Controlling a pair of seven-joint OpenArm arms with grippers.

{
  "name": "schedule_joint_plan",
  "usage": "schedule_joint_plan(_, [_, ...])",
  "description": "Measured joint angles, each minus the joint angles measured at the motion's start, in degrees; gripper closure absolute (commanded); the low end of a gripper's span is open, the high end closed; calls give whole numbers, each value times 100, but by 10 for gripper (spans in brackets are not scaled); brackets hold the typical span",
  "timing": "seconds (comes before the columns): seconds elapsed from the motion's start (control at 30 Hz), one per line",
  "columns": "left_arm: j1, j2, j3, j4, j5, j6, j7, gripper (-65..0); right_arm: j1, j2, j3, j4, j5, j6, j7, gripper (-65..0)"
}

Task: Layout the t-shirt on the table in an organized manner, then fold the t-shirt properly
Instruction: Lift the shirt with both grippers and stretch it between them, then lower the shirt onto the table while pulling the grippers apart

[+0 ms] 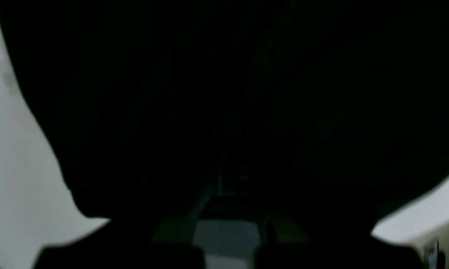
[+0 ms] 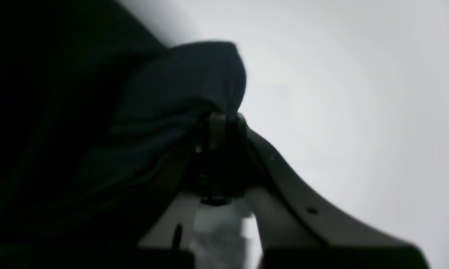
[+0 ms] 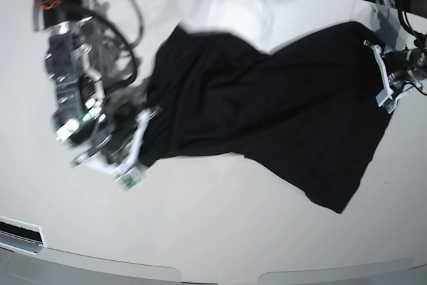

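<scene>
The black t-shirt looks limp and light; both pincers, right and left, pinch opposite edges.

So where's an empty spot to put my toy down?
The table is bare along the near edge, below the t-shirt, and in the far middle above it. The sides are crowded: the right end effector and left end effector grip the shirt there.

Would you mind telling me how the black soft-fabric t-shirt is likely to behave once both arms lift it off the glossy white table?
The black soft-fabric t-shirt will probably sag between the grips, since it already lies in loose folds. It looks light and may slide easily across the glossy white table. The fabric bunched at the right tool suggests it crumples readily.
</scene>
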Motion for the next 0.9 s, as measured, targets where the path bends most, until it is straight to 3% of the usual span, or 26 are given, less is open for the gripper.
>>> schedule_joint_plan(0.03, [13,4,9,59,-83,-153,15,0,114,103,4,59,0,-9,11,0])
schedule_joint_plan(0.13, [59,50,44,308,-396,-481,146,0,487,240,4,74,4,542,76,0])
schedule_joint_plan(0.23, [61,20,42,667,-664,-721,243,0,643,367,-20,74,52,809,114,0])
schedule_joint_plan(0.27, [61,13,42,822,-730,-752,227,0,693,461,-31,72,55,883,105,-37])
schedule_joint_plan(0.33, [59,15,42,1134,-802,-745,203,0,859,640,-33,72,63,837,98,-219])
schedule_joint_plan(0.4, [55,20,42,1377,-828,-752,184,0,1115,811,-28,74,216,450,-28,-372])
schedule_joint_plan(0.43, [48,28,42,1449,-839,-743,177,0,1241,872,-20,76,317,205,-223,-387])
schedule_joint_plan(0.5, [44,28,42,1486,-833,-726,103,0,1421,920,4,87,656,96,-754,-367])
schedule_joint_plan(0.63, [59,33,42,1482,-789,-719,68,0,1355,920,-11,345,1821,468,-1134,-340])
schedule_joint_plan(0.83, [59,46,42,1484,-787,-719,59,0,634,994,-7,1471,4260,1672,-1753,-340])
schedule_joint_plan(0.9, [59,44,42,1480,-769,-719,48,0,162,951,-24,1637,4839,1888,-2020,-340])
